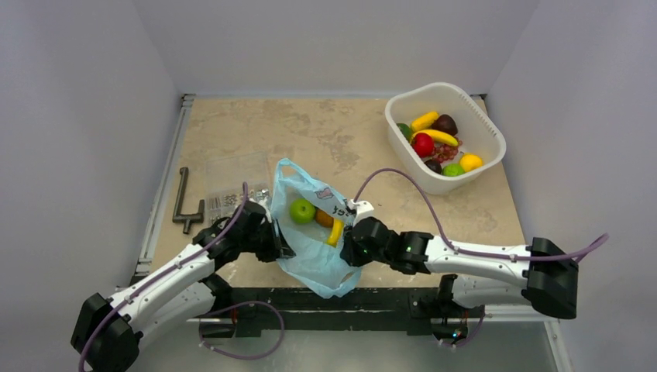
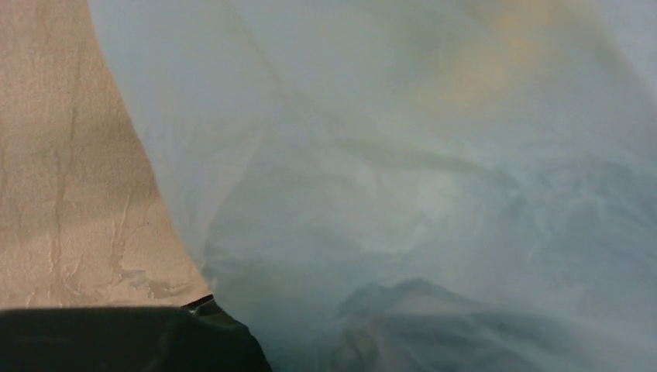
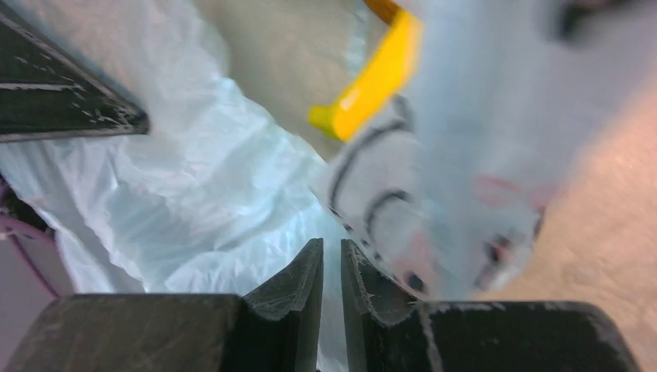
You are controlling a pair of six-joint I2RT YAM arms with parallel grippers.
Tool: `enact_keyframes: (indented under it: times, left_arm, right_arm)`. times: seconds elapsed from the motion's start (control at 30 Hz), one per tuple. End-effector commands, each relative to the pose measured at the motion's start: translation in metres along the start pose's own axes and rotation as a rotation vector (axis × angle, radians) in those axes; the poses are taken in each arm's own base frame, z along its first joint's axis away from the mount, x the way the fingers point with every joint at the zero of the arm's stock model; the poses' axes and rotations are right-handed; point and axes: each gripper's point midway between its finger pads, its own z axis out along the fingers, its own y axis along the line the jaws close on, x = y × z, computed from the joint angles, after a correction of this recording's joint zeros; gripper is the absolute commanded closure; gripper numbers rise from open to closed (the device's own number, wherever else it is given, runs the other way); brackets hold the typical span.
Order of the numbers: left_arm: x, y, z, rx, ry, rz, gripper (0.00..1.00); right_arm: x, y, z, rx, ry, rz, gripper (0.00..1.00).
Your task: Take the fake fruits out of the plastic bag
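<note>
The left fingers (image 1: 283, 242) sit against the left edge of the plastic bag (image 1: 314, 263), which stands open on the counter (image 1: 325, 132) between the two arms. Whether they are clenched on the film cannot be told. If they have no hold, a pull from the other side would likely drag the whole bag across the counter instead of widening its mouth. Inside the mouth lie a green apple (image 1: 302, 210), an orange (image 1: 324, 218) and a yellow piece (image 1: 335, 232), close together. A tilt of the thin film could roll them deeper in, or spill them out in a heap. The right fingers (image 3: 290, 294) are drawn almost together with only a narrow slit between them, and they sit, with nothing pinched between them, at the bag's right edge beside its printed flap. A slight bite on slippery film could slip, and a hard tug might tear it. The white basket (image 1: 496, 138), already holding other fruit, stands well apart at the far right and seems safe from all this. The overhead view alone shows how both arms flank the bag and where the three fruits lie. The left wrist view gives only pale film filling the frame, a strip of counter and a faint orange glow through the plastic. The right wrist view alone shows the fingers' narrow slit, and the yellow piece beyond them.
</note>
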Motion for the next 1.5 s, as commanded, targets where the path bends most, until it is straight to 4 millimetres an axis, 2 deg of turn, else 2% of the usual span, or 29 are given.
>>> enact_keyframes:
  times: [0.0, 0.03, 0.07, 0.17, 0.2, 0.23, 0.37, 0.53, 0.63, 0.77, 0.83, 0.93, 1.0, 1.07, 1.17, 1.27, 1.33, 1.47]
  left_arm:
    - [0.001, -0.02, 0.009, 0.127, 0.019, 0.064, 0.87]
    - [0.002, -0.02, 0.01, 0.127, 0.026, 0.074, 0.88]
    - [0.002, -0.019, 0.01, 0.122, 0.029, 0.082, 0.95]
    - [0.001, -0.02, 0.004, 0.124, 0.018, 0.108, 0.97]
    - [0.003, -0.016, 0.007, 0.108, 0.033, 0.103, 0.97]
    - [0.004, -0.017, 0.007, 0.113, 0.038, 0.106, 0.97]
    - [0.006, -0.023, 0.006, 0.146, 0.05, 0.118, 0.98]
    - [0.006, -0.028, 0.005, 0.16, 0.043, 0.136, 0.99]
    - [0.005, -0.03, 0.004, 0.16, 0.044, 0.134, 1.0]
    - [0.006, -0.035, 0.004, 0.158, 0.059, 0.144, 1.0]
    - [0.006, -0.038, 0.004, 0.158, 0.06, 0.152, 1.0]
    - [0.007, -0.043, 0.004, 0.161, 0.063, 0.164, 1.0]
    - [0.007, -0.046, 0.003, 0.163, 0.062, 0.173, 1.0]
    - [0.008, -0.047, 0.004, 0.163, 0.059, 0.179, 1.0]
    - [0.011, -0.048, 0.006, 0.162, 0.066, 0.184, 1.0]
    - [0.014, -0.05, 0.009, 0.16, 0.079, 0.188, 1.0]
    - [0.015, -0.051, 0.01, 0.159, 0.082, 0.191, 1.0]
    - [0.015, -0.055, 0.01, 0.159, 0.089, 0.199, 1.0]
  right_arm:
    - [0.005, -0.033, -0.01, 0.102, -0.06, 0.065, 0.83]
    - [0.009, -0.038, -0.01, 0.124, -0.057, 0.081, 0.83]
    - [0.013, -0.043, -0.009, 0.14, -0.045, 0.089, 0.83]
    - [0.016, -0.063, -0.009, 0.247, -0.047, 0.084, 0.84]
    - [0.005, -0.056, -0.016, 0.224, -0.075, 0.078, 0.84]
    - [0.001, -0.056, -0.014, 0.241, -0.074, 0.043, 0.84]
    - [-0.033, -0.013, -0.025, 0.113, -0.102, -0.013, 0.83]
    - [-0.069, 0.023, -0.034, 0.024, -0.169, -0.012, 0.77]
    - [-0.08, 0.03, -0.022, 0.05, -0.179, -0.003, 0.72]
    - [-0.083, 0.038, -0.004, 0.058, -0.174, 0.061, 0.59]
    - [-0.082, 0.041, 0.007, 0.057, -0.166, 0.083, 0.57]
    - [-0.082, 0.023, 0.015, 0.175, -0.156, 0.1, 0.58]
    - [-0.079, 0.001, 0.012, 0.296, -0.148, 0.092, 0.57]
    - [-0.075, -0.012, 0.008, 0.351, -0.146, 0.076, 0.57]
    - [-0.068, -0.02, 0.007, 0.358, -0.145, 0.075, 0.55]
    - [-0.068, -0.03, 0.01, 0.39, -0.156, 0.085, 0.46]
    - [-0.068, -0.034, 0.018, 0.387, -0.147, 0.091, 0.42]
    - [-0.069, -0.042, 0.035, 0.374, -0.131, 0.098, 0.41]
